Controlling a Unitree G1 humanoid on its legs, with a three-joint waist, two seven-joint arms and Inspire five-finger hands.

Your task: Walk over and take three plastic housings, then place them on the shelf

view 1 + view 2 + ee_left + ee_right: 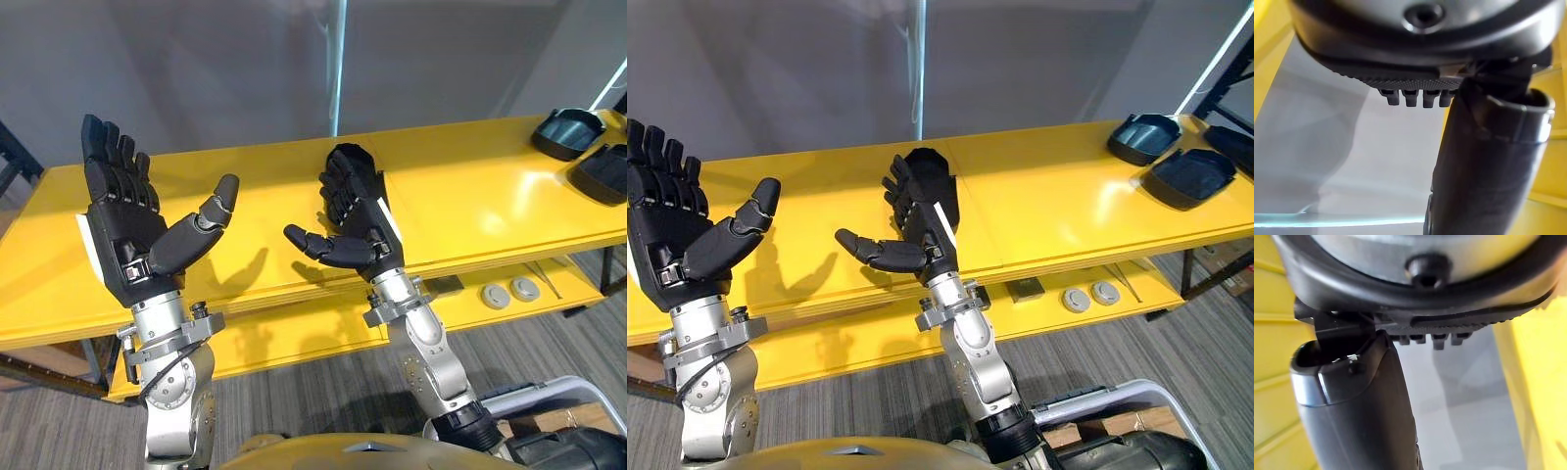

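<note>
The left robot hand point(127, 230), at frame left, and the right robot hand point(358, 220), at centre, are held upright over the yellow tabletop point(470, 196), fingers straightened apart, nothing grasped.

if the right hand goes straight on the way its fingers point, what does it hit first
Probably the grey wall behind the table; depth is unclear, so the hand might hit the housing first.
</note>
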